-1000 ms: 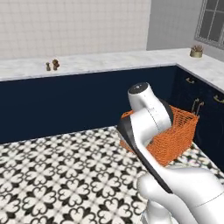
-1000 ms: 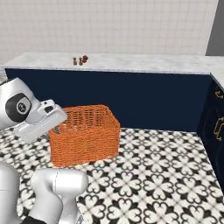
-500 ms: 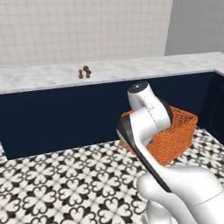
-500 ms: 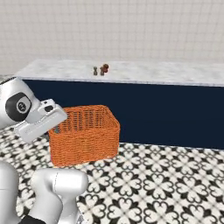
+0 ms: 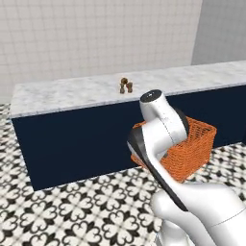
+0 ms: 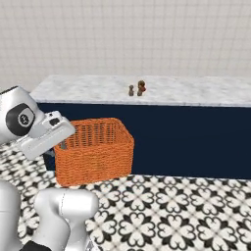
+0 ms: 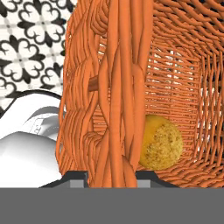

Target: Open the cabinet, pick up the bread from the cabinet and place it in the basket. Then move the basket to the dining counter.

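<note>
now tool (image 7: 111, 175) grips basket (image 7: 131, 87) rim

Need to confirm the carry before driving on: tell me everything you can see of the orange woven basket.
The bright orange woven mesh basket is rectangular with upright sides, held upright off the patterned floor in front of the navy-based marble counter. In the hand view the gripper is shut on its thick braided rim, one finger either side. The round golden-brown bread rests inside against the wall.

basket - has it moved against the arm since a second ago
No. The basket sits at the same spot beside the arm in the right base view; only the dining counter behind slides, so the base is driving.
</note>
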